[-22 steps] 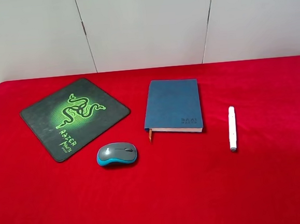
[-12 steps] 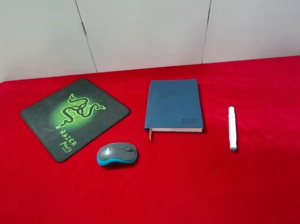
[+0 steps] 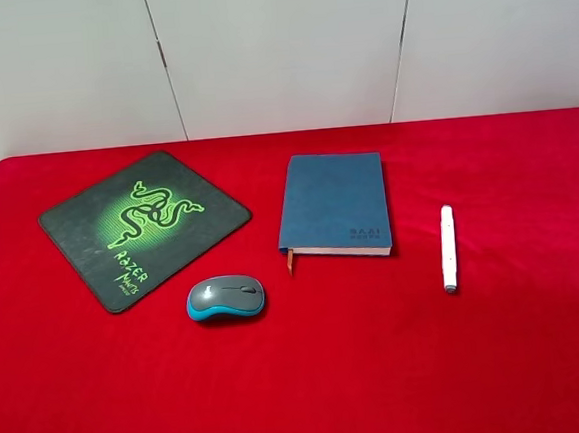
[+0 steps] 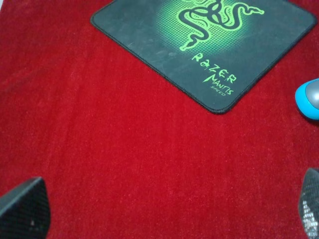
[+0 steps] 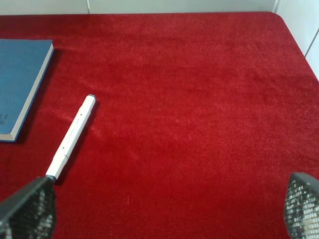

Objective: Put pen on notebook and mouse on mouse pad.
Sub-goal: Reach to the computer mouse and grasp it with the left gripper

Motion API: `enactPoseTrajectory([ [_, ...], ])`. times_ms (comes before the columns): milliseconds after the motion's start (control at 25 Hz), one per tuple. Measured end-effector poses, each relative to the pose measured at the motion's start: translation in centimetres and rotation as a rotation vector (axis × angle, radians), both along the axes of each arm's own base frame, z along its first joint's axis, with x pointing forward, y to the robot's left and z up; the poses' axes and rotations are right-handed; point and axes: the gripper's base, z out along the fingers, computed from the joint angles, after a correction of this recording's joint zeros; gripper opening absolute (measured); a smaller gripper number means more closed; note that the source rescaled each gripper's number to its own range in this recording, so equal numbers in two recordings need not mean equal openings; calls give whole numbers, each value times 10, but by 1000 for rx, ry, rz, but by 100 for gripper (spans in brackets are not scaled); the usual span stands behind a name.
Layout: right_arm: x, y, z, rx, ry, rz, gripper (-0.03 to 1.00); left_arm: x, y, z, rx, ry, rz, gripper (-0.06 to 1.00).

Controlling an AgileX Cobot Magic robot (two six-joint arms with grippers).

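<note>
Your left hand (image 4: 164, 214) and right hand (image 5: 164, 209) gape empty; the round pen (image 3: 448, 248) may roll off the notebook (image 3: 335, 203) if dropped.

blue notebook (image 3: 335, 203), white pen (image 3: 448, 248), red cloth (image 3: 382, 370)

Only the tips of the robot show. The left pincer (image 4: 167, 206) has dark grey, rounded pads (image 4: 22, 209) covered in a fine dotted grid. The right pincer (image 5: 165, 208) has matching pads (image 5: 27, 211) with a paler mesh.
</note>
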Motion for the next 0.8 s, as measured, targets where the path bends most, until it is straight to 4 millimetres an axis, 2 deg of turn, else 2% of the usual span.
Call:
enactPoseTrajectory([
  [440, 0, 0, 0, 0, 0, 0, 100, -2, 0, 2, 0, 23, -1, 97],
  [640, 0, 0, 0, 0, 0, 0, 100, 7, 0, 21, -2, 100, -4, 97],
  [800, 0, 0, 0, 0, 0, 0, 100, 25, -2, 38, -19, 171, -19, 97],
])
